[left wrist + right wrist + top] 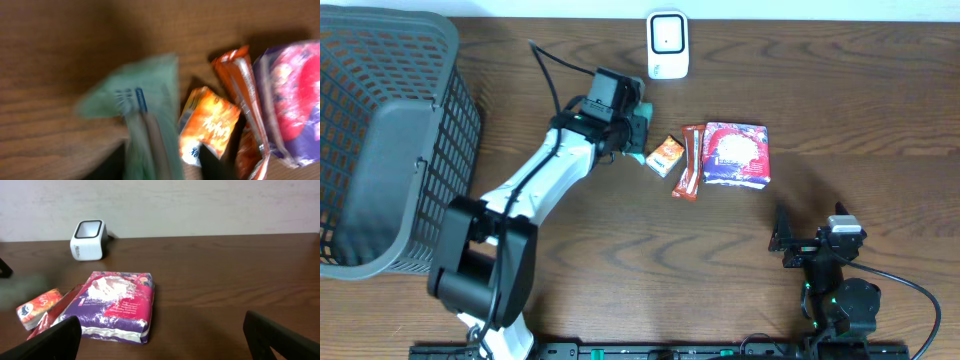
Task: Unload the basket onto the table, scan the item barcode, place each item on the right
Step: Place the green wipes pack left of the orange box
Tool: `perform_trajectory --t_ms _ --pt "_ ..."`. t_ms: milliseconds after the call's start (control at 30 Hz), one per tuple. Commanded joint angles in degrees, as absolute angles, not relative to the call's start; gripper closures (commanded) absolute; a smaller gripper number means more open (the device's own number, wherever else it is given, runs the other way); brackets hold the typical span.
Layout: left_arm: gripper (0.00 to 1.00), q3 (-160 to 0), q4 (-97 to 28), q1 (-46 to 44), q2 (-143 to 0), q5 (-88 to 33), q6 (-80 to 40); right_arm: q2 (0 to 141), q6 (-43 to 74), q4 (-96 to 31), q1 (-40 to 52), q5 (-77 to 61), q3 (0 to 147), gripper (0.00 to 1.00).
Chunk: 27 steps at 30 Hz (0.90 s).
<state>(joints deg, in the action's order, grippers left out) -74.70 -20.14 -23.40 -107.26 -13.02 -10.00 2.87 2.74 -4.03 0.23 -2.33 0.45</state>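
Green packet (150, 100): pale green, soft-looking and flat, with a short blue mark near its middle; badly blurred in the left wrist view, so no barcode can be made out.
Where it is: at the tip of the left arm, on or just over the bench (840, 90), just left of the row of snacks and below the scanner.
Left hand (632, 135): its two dark fingers (112, 165) stand on either side of the packet's lower end; I cannot tell whether they grip it or stand clear of it.
Writing on the packet: none readable.
Orange packet (207, 125): small and boxy, with white lettering too smeared to read; it lies just right of the green one.
Red wrapper (688, 175): a long narrow stick pack between the orange packet and the purple bag, touching the bag.
Purple bag (117, 305): puffy, with a pink and white picture on its face and fine print too small to read.
Scanner (667, 45): white with a dark window, upright at the far edge of the bench.
Right hand (165, 342): fingers spread wide, holding nothing, well apart from the snacks.
Basket (380, 150): grey mesh, at the left end.
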Motion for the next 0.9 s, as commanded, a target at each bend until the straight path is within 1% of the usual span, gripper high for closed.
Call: perform_trajectory --t_ms 0,100,133,167,367,400,433,567,633,700,833,867 --pt "0.35 -75.13 -20.51 -23.57 -106.74 -12.4 -8.6 2.55 2.72 -4.25 -0.78 -2.02 0.32 0.01" --pt "0.34 -75.16 -20.12 -22.37 -103.55 -12.4 -8.6 2.55 2.72 -4.25 -0.78 -2.02 0.32 0.01" --pt "0.31 -75.16 -20.18 -21.98 -102.43 -12.4 -8.64 2.55 2.72 -4.23 -0.78 -2.02 0.32 0.01" --pt "0.3 -75.16 -20.62 -21.3 -100.38 -12.4 -8.84 2.55 2.72 -4.25 -0.75 -2.02 0.32 0.01" --pt "0.28 -75.13 -26.68 -16.58 -88.97 -12.4 -8.8 2.55 2.72 -4.23 -0.78 -2.02 0.32 0.01" --pt "0.17 -75.13 -27.77 -15.99 -87.94 -12.4 -8.8 2.55 2.72 -4.23 -0.78 -2.02 0.32 0.01" --pt "0.02 -75.13 -29.58 -15.2 -86.59 -12.4 -8.8 2.55 2.72 -4.25 -0.78 -2.02 0.32 0.01" --pt "0.02 -75.13 -35.75 -13.21 -83.9 -12.4 -8.8 2.55 2.72 -4.23 -0.78 -2.02 0.32 0.01" --pt "0.02 -75.13 -37.71 -13.19 -83.9 -12.4 -8.8 2.52 2.81 -0.62 -0.78 -1.72 0.32 0.01" --pt "0.02 -75.13 -39.35 -13.19 -83.92 -12.4 -8.8 2.52 11.46 5.28 -0.71 -9.87 0.32 0.01" --pt "0.02 -75.13 -40.29 -13.19 -83.92 -12.4 -8.8 2.52 25.67 9.3 -0.71 -24.38 0.32 0.01" --pt "0.02 -75.13 -40.29 -13.19 -83.92 -12.4 -8.8 2.52 31.09 14.35 -0.69 -28.05 0.32 0.01"
